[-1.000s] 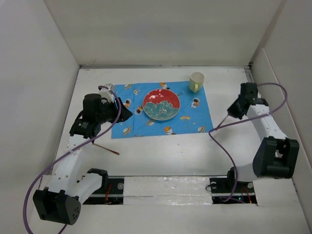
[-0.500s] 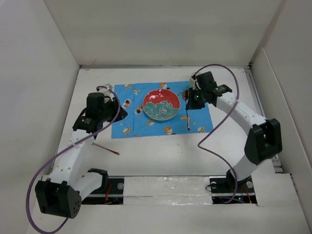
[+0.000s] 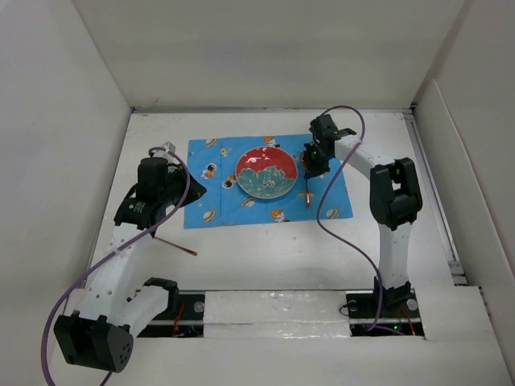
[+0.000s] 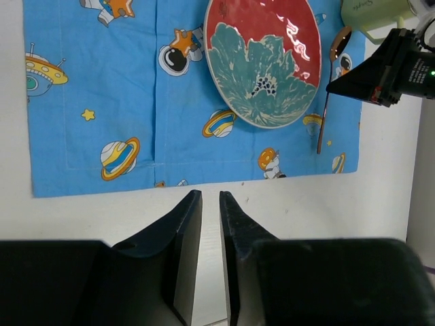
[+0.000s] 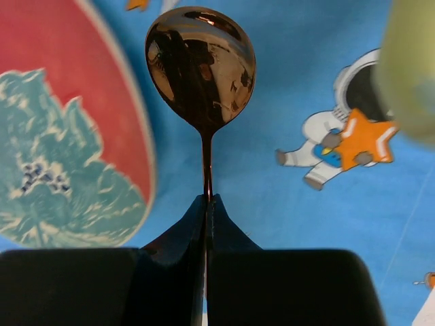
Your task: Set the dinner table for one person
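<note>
The white dinner table point(image 3: 265, 249) carries a blue space-print placemat point(image 3: 241, 205) with a red and teal plate point(image 3: 266, 172) on it. My right gripper point(image 3: 311, 166) is shut on the handle of a copper spoon point(image 3: 309, 193), just right of the plate over the placemat. In the right wrist view the spoon's bowl point(image 5: 201, 68) points away from my gripper point(image 5: 206, 200). My left gripper point(image 3: 199, 186) hovers at the placemat's left edge, empty, its jaws a narrow gap apart point(image 4: 210, 197). The left wrist view shows the plate point(image 4: 262, 58) and spoon point(image 4: 325, 102).
A pale green cup point(image 4: 370, 13) stands at the placemat's far right corner, right behind my right gripper, and is blurred in the right wrist view point(image 5: 411, 68). A thin copper utensil point(image 3: 175, 245) lies on the table near my left arm. White walls enclose the table.
My right arm has swung in from the table's right side to the placemat beside the plate, carrying the spoon. My left gripper has drawn back slightly to the left.
</note>
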